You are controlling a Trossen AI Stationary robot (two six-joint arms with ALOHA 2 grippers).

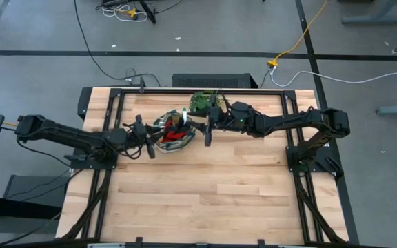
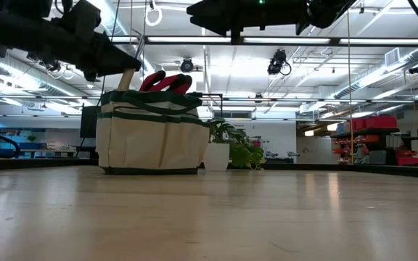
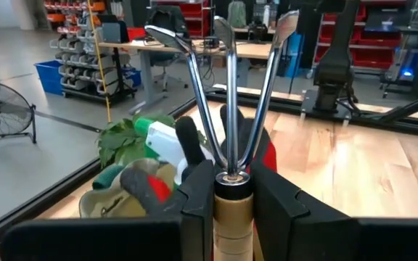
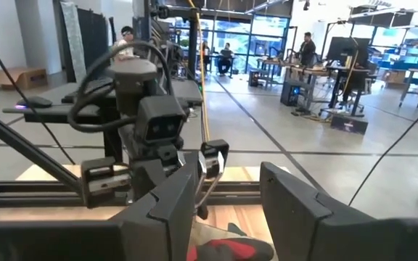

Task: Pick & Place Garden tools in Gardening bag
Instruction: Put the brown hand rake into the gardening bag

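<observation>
The left arm stretches low across the tabletop (image 1: 205, 193) from its left edge, its pincer (image 1: 145, 140) held level just beside the gardening bag (image 1: 173, 134). The pincer is closed on the little hand rake (image 3: 231, 109), gripping the light wooden handle between both fingers (image 3: 194, 210), with the three metal tines pointing out ahead over the bag.

The bag stands upright near the far edge, about midway along it. The red-and-black gloves (image 2: 167, 82) stick up out of its top, and the green spray bottle (image 3: 158, 141) with its pale nozzle lies inside beside them.

The right arm reaches in from the right edge, elbow raised. Its pincer (image 1: 209, 127) hovers above the bag's right side with the fingers (image 4: 296, 210) spread apart and nothing between them. The leafy potted plant (image 1: 202, 102) sits just behind the bag, nearer the far edge.
</observation>
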